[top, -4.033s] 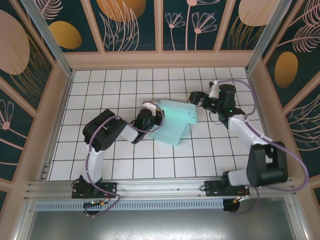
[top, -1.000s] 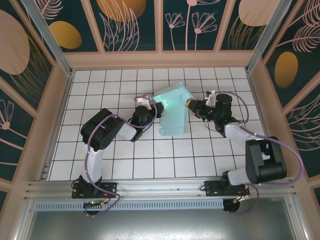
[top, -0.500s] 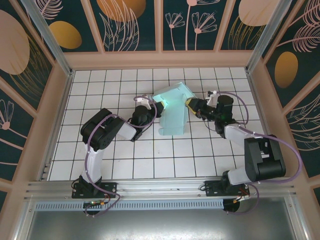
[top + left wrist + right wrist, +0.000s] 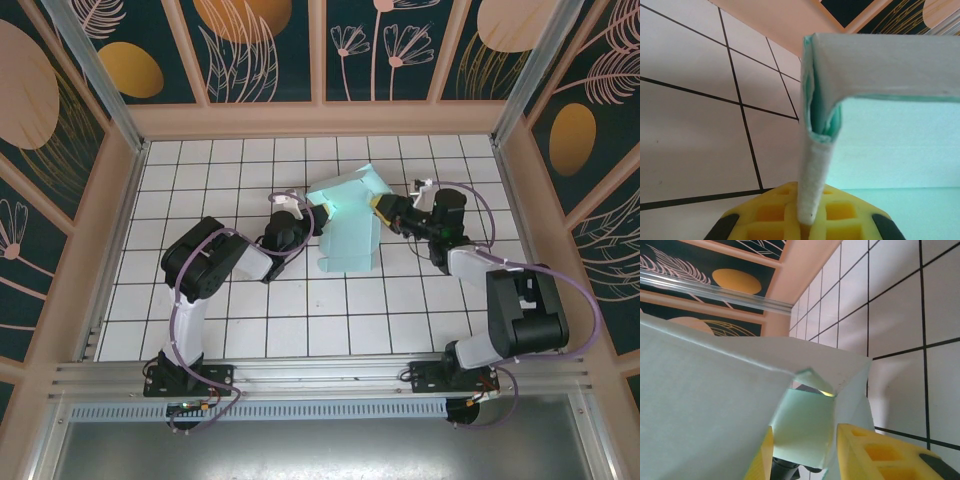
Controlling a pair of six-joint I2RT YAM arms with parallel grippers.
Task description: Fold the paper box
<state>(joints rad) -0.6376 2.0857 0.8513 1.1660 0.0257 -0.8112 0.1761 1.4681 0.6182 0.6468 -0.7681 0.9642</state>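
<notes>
White grid-lined table (image 4: 200, 170), fenced by pale wood rails and dark leaf-print panels (image 4: 270, 50): the paper box (image 4: 348, 235) stands half-folded at its middle, the left gripper (image 4: 310, 216) pinching one edge, the right gripper (image 4: 379, 206) spread around a flap.

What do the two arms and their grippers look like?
Both arms, the left arm and the right arm, have black joints and white links. A purple cable loops along each. The left gripper and the right gripper have yellow pads with a square grid pattern.
</notes>
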